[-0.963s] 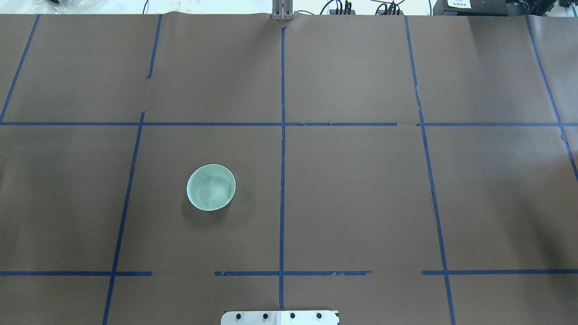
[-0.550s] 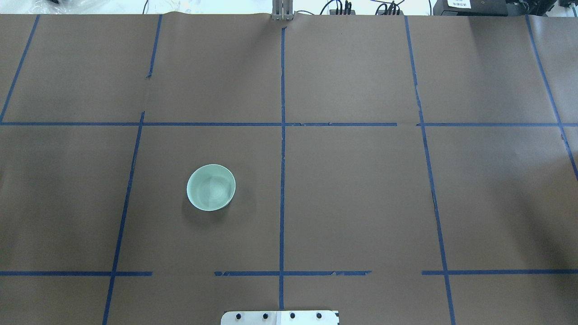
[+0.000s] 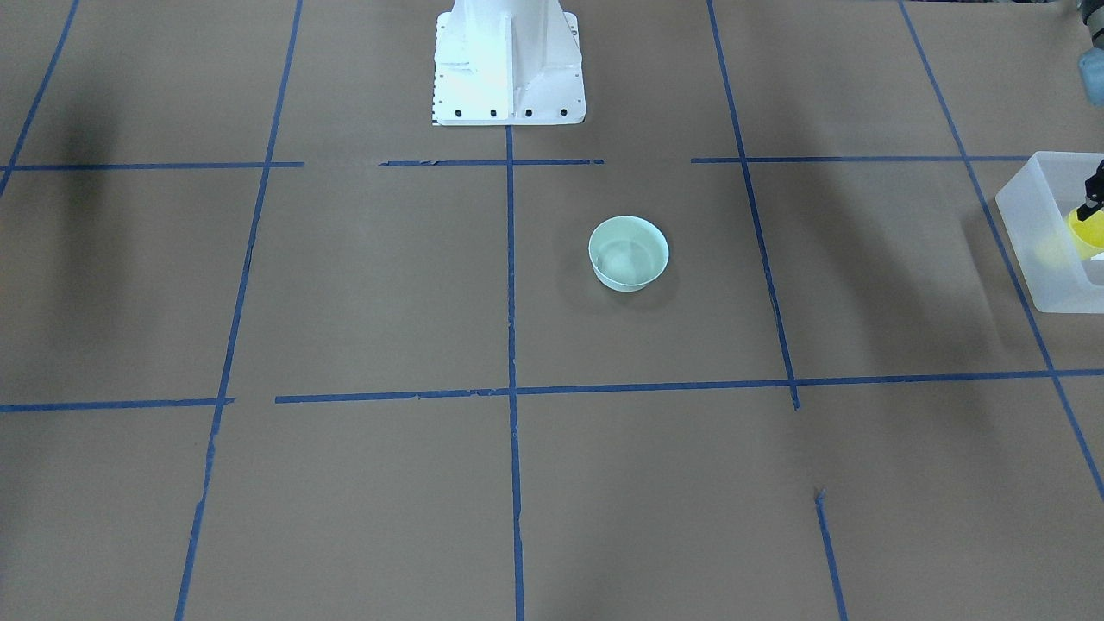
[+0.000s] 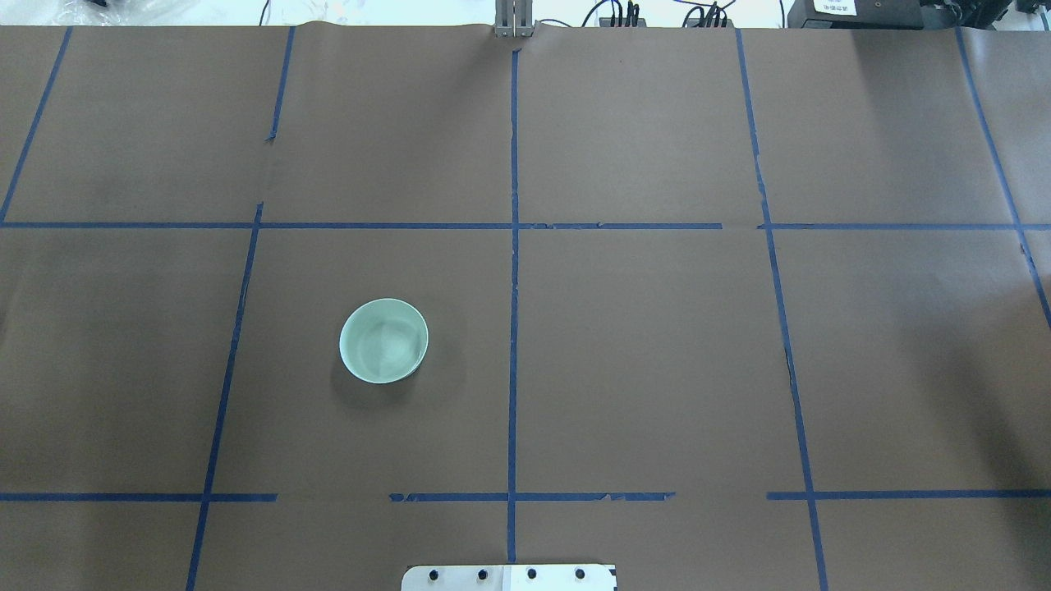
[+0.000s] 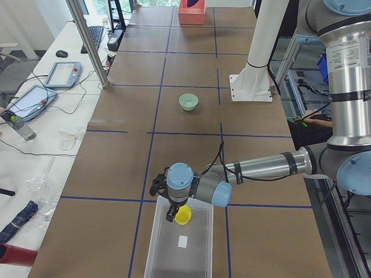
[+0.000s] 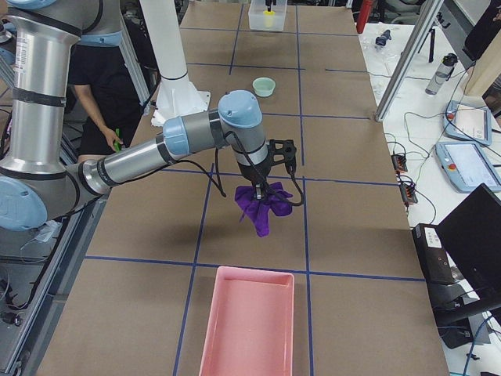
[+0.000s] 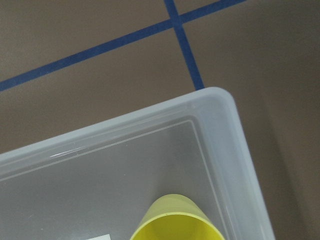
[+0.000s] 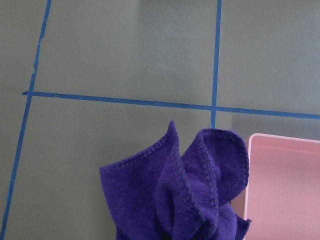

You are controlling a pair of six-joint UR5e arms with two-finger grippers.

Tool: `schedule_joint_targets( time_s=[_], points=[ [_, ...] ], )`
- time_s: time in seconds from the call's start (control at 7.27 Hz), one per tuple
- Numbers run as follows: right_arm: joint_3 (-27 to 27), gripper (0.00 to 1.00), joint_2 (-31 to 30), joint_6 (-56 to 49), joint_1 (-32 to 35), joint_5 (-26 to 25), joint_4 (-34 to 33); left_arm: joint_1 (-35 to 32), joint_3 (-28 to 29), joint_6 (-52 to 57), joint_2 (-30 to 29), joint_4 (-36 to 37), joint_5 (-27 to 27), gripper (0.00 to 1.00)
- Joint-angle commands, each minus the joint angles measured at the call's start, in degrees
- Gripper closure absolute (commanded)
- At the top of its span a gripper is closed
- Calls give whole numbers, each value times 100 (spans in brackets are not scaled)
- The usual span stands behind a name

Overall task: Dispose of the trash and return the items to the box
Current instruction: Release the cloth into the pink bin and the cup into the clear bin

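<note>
My left gripper (image 5: 174, 211) is open above a yellow cup (image 7: 175, 220) just inside the clear plastic box (image 7: 225, 100) at the table's left end; the front view shows a black finger (image 3: 1094, 194) over the cup (image 3: 1085, 231). My right gripper (image 6: 262, 184) holds a bunched purple cloth (image 8: 185, 190) hanging above the table, just short of the pink tray (image 8: 285, 190) at the right end. A pale green bowl (image 4: 383, 341) stands upright and empty on the table's left half, apart from both grippers.
The clear box (image 5: 152, 243) holds a small white slip (image 5: 182, 241). The robot's white base (image 3: 509, 60) stands at the near table edge. Blue tape lines grid the brown table (image 4: 657, 345). Tablets, cables and bottles lie on the side bench (image 6: 470, 149).
</note>
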Motion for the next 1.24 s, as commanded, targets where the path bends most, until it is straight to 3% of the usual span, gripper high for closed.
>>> schedule_joint_targets(
  time_s=[0.0, 0.14, 0.41, 0.55, 0.83, 1.1],
  points=[
    [-468, 100, 4, -1031, 579, -177, -125, -280, -726, -36, -24, 623, 629, 1],
    [-950, 100, 65, -1828, 887, -325, -116, -315, -1052, -71, -190, 1019, 649, 1],
    [-1715, 100, 162, -2563, 1065, -581, 67, -333, -1230, -664, -637, 997, 632, 1],
    [-2250, 100, 163, -2557, 1066, -582, 608, -333, -1326, -1122, -927, 988, 658, 1],
    [-3629, 100, 250, -2478, 1066, -590, 2302, -28, -1607, -1529, -1106, 988, 614, 1],
    [-3959, 100, 259, -2469, 1057, -573, 2433, 927, -1967, -3008, -1167, 892, 597, 0]
  ],
)
